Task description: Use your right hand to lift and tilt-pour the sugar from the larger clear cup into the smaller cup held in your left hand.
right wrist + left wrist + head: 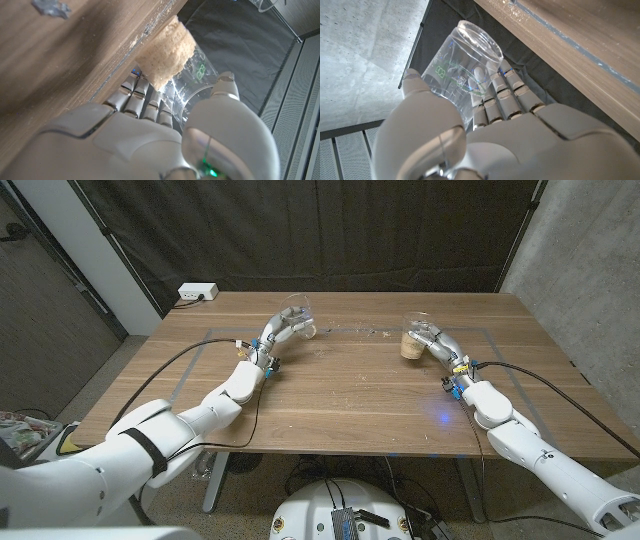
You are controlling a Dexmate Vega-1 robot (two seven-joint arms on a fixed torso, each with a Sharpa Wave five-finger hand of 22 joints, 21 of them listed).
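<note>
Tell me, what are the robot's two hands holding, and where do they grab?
Left hand grips the empty clear plastic cup around its side; right hand grips the clear sugar-filled cup around its side.

Lab: black backdrop curtain (300,230), bare concrete wall (580,250).

In front of me stands a rectangular brown wooden table (340,395) with a thin pale line drawn as a frame near its edges. On its far left corner lies a white power strip (197,293), and a few small pale crumbs (378,333) are scattered near the far middle. My clear plastic cup with brown sugar (412,340) is held above the right part of the wood.
</note>
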